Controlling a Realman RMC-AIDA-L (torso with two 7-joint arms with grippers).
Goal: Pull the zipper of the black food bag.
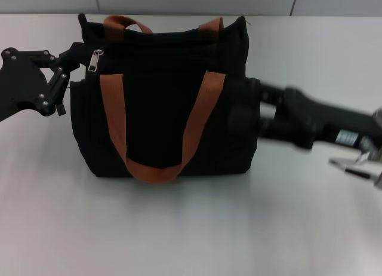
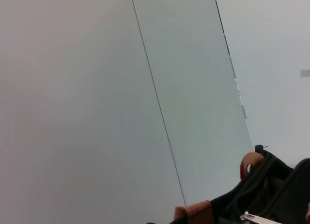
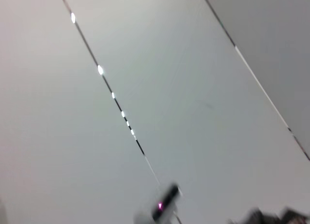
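Left gripper [image 1: 70, 56]: black linkage assembly entering from the robot's left, its tip against the upper left corner of the black food bag [image 1: 161, 97]. The tip merges with the dark fabric, the fingers nearly shut; whether they have hold of anything cannot be told.

Zipper [image 1: 95, 60]: small silver pull tab with slider, just beside the left gripper's tip, toward the bag's middle, at the left end of the top edge on the front panel. The tab hangs down from the slider, long axis close to vertical, free end pointing toward the table [image 1: 191, 228]. In the left wrist view a silver metal piece, probably the same tab, shows at the frame's edge against black fabric.

Black food bag: boxy black tote, upright on the white table, broad face to the head camera, long axis across the view. Two orange-brown straps: front strap [image 1: 156, 168] looping down across the front panel, rear strap [image 1: 126, 21] arching over the top edge.

Right gripper [image 1: 253, 117]: black arm from the robot's right, its tip at the bag's right side pocket, touching or very near. Outline smeared and lost against the fabric; finger state cannot be told.

Wall panels [image 1: 191, 1]: grey, with seams, behind the table.
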